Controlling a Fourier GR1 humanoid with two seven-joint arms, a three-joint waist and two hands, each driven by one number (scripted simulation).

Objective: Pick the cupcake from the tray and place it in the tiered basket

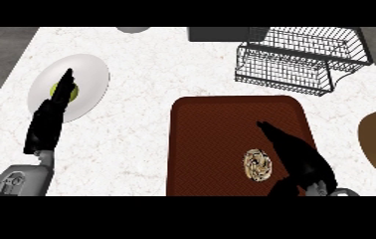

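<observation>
Head view, looking steeply down on the counter [147, 68]. Cupcake [255, 164] sits on the dark red tray [213, 133], in the tray's near right part, top facing up, not yet lifted. Right hand [297, 158] lies just right of the cupcake, fingers straight and spread from the thumb, pointing far-left along the cupcake's side; nothing is held. Cannot tell whether the fingers touch the cupcake's edge. Judgement: the hand is set alongside so that the fingers can curl round from the right, with the thumb closing from the near side; this looks like the approach stage, before any grasp. Wire basket [294, 66] stands at the far right, well apart from the cupcake and beyond the tray's far edge, so the carry would go up and away from the robot. Left hand [50, 116] rests at the left, fingers up and relaxed, holding nothing, showing in front of a white plate [88, 78] with a small yellow-green thing [54, 89] on it. It plays no part in the step.
</observation>
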